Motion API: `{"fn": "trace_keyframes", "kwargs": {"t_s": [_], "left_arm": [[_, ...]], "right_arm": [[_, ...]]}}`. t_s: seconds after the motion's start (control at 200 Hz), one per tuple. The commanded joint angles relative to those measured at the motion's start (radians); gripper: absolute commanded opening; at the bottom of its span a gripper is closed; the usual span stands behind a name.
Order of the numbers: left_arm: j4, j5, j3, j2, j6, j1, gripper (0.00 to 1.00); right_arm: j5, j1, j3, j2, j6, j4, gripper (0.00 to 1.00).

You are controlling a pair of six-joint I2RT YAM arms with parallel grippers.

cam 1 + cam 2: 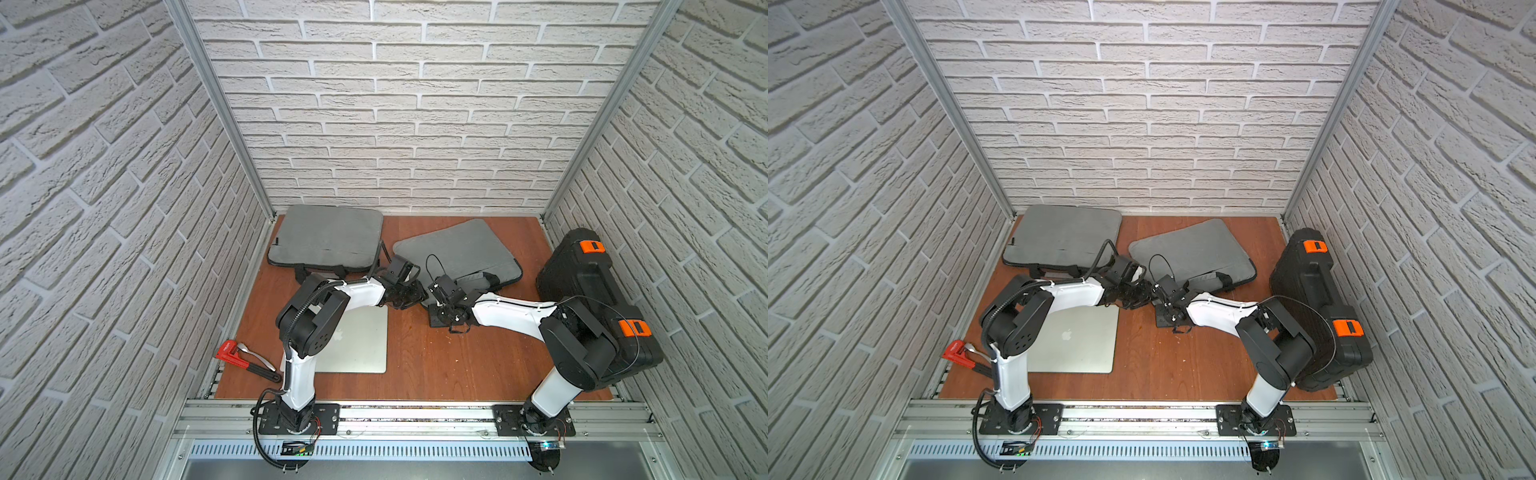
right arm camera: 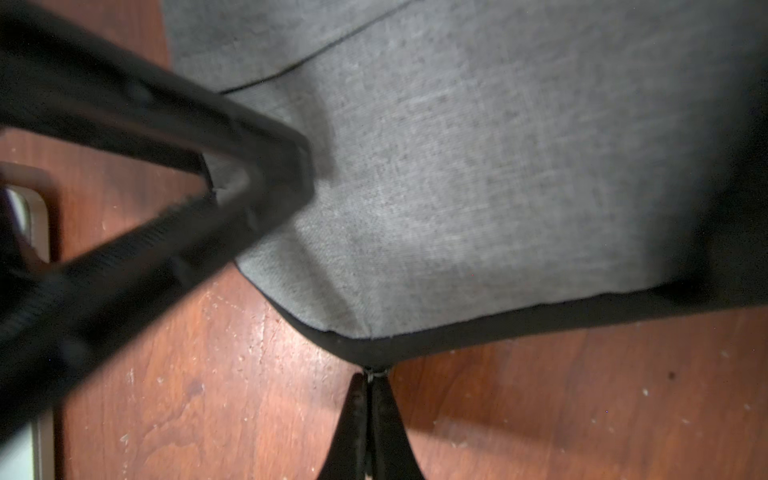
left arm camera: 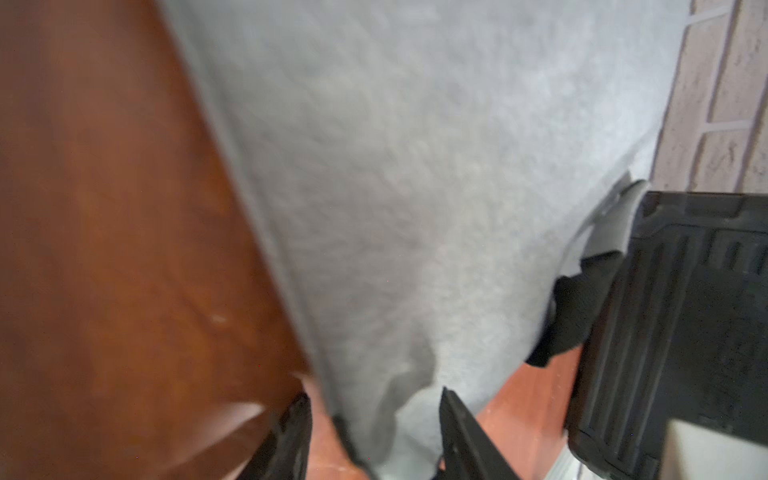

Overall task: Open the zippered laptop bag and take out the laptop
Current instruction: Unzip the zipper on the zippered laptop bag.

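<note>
Landmark = the silver MacBook (image 1: 361,340). It lay closed and flat on the wooden table (image 1: 436,365), logo up, partly under the left arm.

The target gray laptop bag (image 1: 457,253) sat behind and to the right of the MacBook. It was skewed, with its nearest corner close to the MacBook's far right corner and its black handle on the edge facing the arms.

The right gripper (image 2: 371,388) was clenched on the zipper pull (image 2: 375,374) at that black-edged corner (the pull is tiny and only the right wrist view caught it).

The left gripper (image 3: 374,399) was released. Its fingers (image 3: 461,432) stood apart with the bag's corner fabric between them, and bare wood showed beside one finger.

I couldn't tell how far the zipper was open.

Other items, placed from the MacBook:
- A second gray bag (image 1: 328,237) lay straight behind it, by the back wall.
- A black tool case (image 1: 590,299) with orange latches stood far to its right, past the target bag.
- A red pipe wrench (image 1: 237,355) and a spoon (image 1: 259,357) lay just off its left edge.
</note>
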Motion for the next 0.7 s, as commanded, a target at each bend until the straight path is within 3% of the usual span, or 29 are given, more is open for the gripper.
{"fn": "trace_keyframes", "kwargs": {"t_s": [0.0, 0.315, 0.595, 0.695], "left_arm": [[0.097, 0.031, -0.009, 0.021, -0.046, -0.005, 0.49], [0.091, 0.066, -0.020, 0.043, -0.066, -0.026, 0.37], [0.079, 0.054, -0.018, 0.059, -0.072, -0.019, 0.01], [0.075, 0.039, -0.024, 0.053, -0.071, -0.010, 0.00]], "right_arm": [[-0.042, -0.001, 0.007, -0.028, -0.011, 0.005, 0.06], [-0.076, -0.019, 0.005, -0.030, -0.001, 0.048, 0.06], [-0.073, -0.043, -0.006, -0.049, -0.016, 0.016, 0.06], [-0.066, -0.068, -0.025, -0.067, -0.036, -0.023, 0.06]]}}
